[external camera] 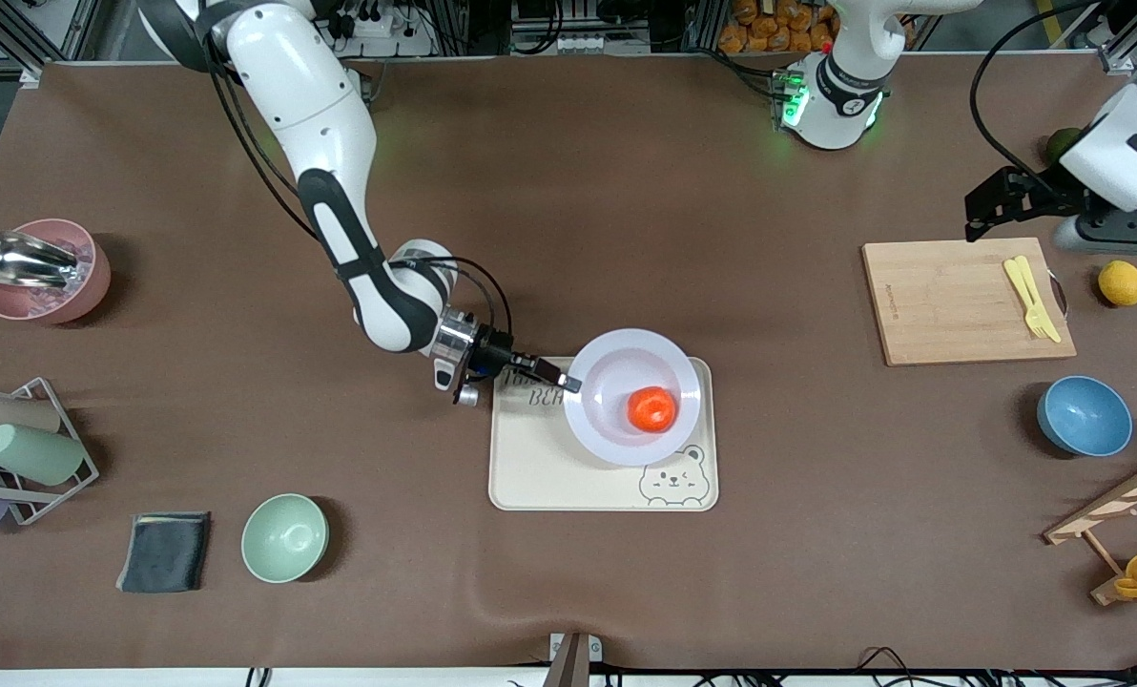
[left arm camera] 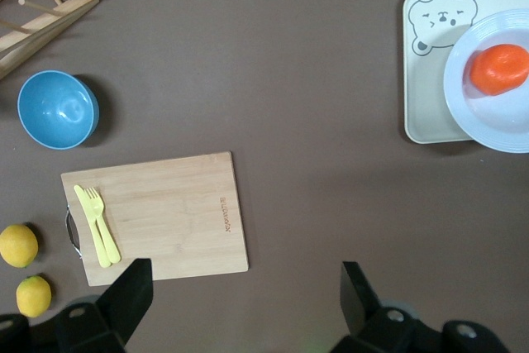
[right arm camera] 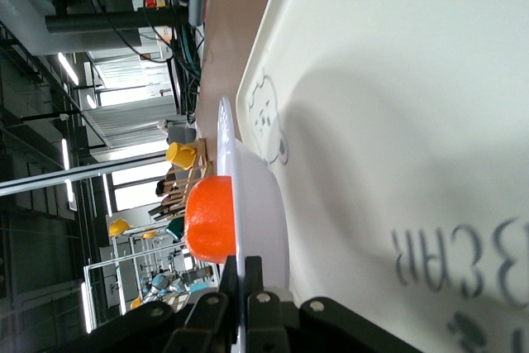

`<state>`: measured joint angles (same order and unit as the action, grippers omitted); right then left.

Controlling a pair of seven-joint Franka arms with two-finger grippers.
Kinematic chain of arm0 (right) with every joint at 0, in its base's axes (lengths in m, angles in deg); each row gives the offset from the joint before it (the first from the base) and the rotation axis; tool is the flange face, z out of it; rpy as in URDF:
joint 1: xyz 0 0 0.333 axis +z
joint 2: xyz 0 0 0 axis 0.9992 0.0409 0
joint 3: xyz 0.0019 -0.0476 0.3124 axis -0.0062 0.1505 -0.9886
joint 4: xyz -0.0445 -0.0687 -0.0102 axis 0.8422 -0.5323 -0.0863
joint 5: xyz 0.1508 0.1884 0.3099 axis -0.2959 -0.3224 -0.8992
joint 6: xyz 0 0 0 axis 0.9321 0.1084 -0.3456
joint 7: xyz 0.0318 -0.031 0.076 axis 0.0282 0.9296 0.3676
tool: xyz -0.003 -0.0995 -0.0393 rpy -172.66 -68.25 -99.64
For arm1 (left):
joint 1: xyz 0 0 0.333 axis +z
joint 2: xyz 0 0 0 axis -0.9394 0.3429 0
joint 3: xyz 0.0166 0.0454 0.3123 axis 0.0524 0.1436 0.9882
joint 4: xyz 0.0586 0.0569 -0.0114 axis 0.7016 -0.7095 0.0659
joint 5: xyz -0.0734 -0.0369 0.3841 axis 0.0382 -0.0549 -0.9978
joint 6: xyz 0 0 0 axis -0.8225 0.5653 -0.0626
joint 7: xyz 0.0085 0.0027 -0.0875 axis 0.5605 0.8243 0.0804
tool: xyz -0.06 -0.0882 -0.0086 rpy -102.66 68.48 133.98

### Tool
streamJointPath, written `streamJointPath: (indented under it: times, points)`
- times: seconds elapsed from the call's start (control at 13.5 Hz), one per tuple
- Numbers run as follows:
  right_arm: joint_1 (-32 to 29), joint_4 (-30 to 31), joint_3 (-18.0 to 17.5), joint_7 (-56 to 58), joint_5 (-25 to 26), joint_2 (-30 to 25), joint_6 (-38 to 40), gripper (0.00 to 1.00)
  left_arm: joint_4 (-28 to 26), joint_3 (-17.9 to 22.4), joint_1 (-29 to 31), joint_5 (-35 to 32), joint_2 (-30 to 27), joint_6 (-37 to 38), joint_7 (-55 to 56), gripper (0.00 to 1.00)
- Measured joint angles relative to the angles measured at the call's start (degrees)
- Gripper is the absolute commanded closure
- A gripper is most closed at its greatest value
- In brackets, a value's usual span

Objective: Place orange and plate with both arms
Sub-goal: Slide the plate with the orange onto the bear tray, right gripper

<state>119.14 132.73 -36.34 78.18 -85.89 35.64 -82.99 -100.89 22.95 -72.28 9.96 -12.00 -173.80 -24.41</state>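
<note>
The pale plate [external camera: 626, 345] lies over the cream bear tray [external camera: 549, 477] in the middle of the table. The orange [external camera: 651, 409] sits in the plate's hollow. My right gripper [external camera: 571, 384] is shut on the plate's rim at the edge toward the right arm's end; in the right wrist view its fingers [right arm camera: 252, 274] pinch the thin rim of the plate [right arm camera: 260, 204], with the orange [right arm camera: 211, 217] just past them. My left gripper [external camera: 993, 205] hangs open and empty above the table by the cutting board. The left wrist view shows its gripper [left arm camera: 245, 274], the orange [left arm camera: 499, 69] and the plate [left arm camera: 496, 134].
A wooden cutting board [external camera: 969, 301] with a yellow fork and knife lies toward the left arm's end, with a lemon [external camera: 1122, 283], a blue bowl [external camera: 1085, 416] and a wooden rack [external camera: 1122, 515]. Toward the right arm's end stand a pink bowl [external camera: 39, 272], a cup rack [external camera: 20, 448], a dark cloth [external camera: 165, 551] and a green bowl [external camera: 284, 538].
</note>
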Motion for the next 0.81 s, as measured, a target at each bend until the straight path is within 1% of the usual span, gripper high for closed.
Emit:
streamJointPath:
  times: [0.3, 0.37, 0.52, 0.67, 0.81]
  points:
    - [-0.46, -1.11, 1.28, 0.05, 2.25, 1.89, -0.26, 0.99, 0.30, -0.27, 0.46, 0.42, 0.74, 0.00, -0.01, 0.00]
    - [-0.57, -1.24, 1.35, 0.05, 2.45, 2.02, -0.27, 0.81, 0.33, -0.33, 0.46, 0.43, 0.75, 0.00, -0.01, 0.00]
    - [-0.60, -1.44, 1.34, 0.05, 2.68, 2.12, -1.00, 0.78, 0.40, -0.24, 0.52, 0.43, 0.75, 0.00, -0.01, 0.00]
    - [-0.55, -1.66, 1.28, 0.05, 2.90, 2.12, -1.81, 0.67, 0.40, -0.11, 0.64, 0.43, 0.82, 0.00, -0.01, 0.00]
    - [-0.53, -1.84, 1.25, 0.03, 3.07, 2.13, -2.24, 0.67, 0.41, -0.09, 0.63, 0.43, 0.92, 0.00, -0.01, 0.00]
